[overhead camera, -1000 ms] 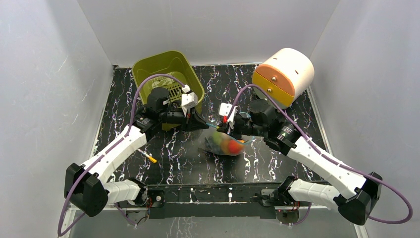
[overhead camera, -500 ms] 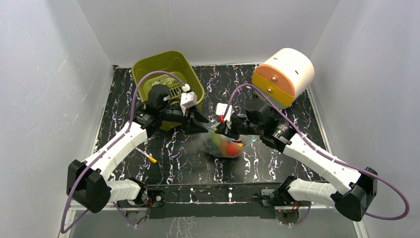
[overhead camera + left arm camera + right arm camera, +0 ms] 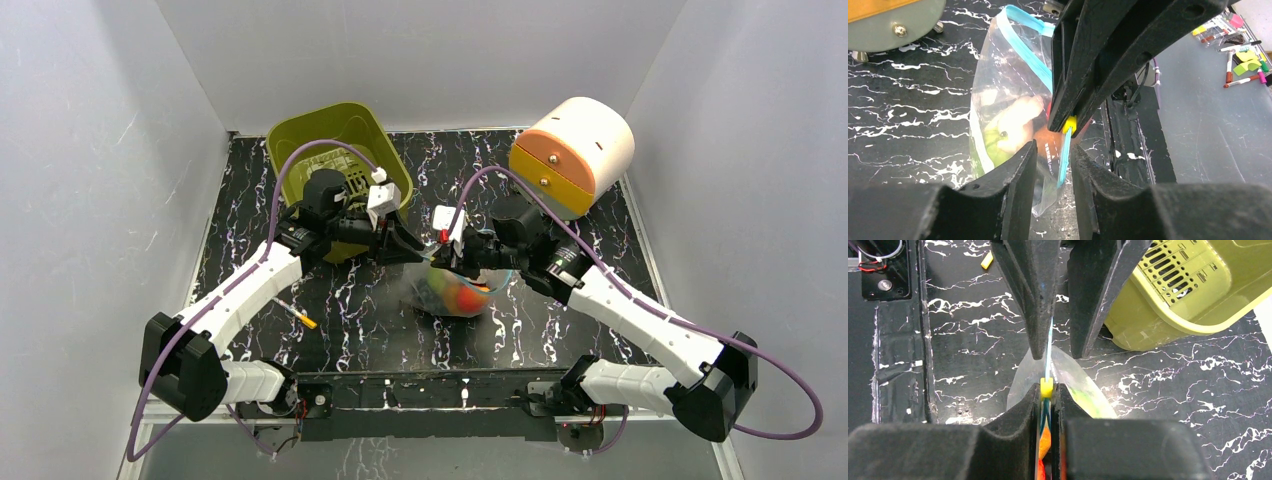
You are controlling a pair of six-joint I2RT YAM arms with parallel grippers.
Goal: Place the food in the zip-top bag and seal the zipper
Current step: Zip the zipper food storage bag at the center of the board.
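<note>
1. The zipper [image 3: 1048,347] is a thin teal strip held up off the surface [image 3: 350,320], midway between the two arms. Its long axis runs straight from one pair of jaws to the other, left to right in the top view.
2. The right jaws are clamped shut on the zipper, with its yellow end piece [image 3: 1046,386] sitting right at their tips.
3. The left jaws face them tip to tip, just beside. They stand a little apart and straddle the strip without pinching it, and the strip lies close along one finger.
4. Judged from this, the coming move belongs to the left arm: close on the strip and run along its length. How much of the zipper is already pressed together cannot be told.
5. The zip-top bag [image 3: 998,90] hangs below the strip. Whether its bottom touches the surface is unclear.
6. The food [image 3: 1013,125] is inside the bag, low down: pale-green, cream, red and orange pieces packed together.
7. The olive-green bin [image 3: 300,135] stands behind the left arm, tilted, with no food showing in it.
8. A cream-and-orange drawer unit [image 3: 575,145] sits at the far right, and a yellow-tipped stick [image 3: 300,315] lies near the left forearm.
</note>
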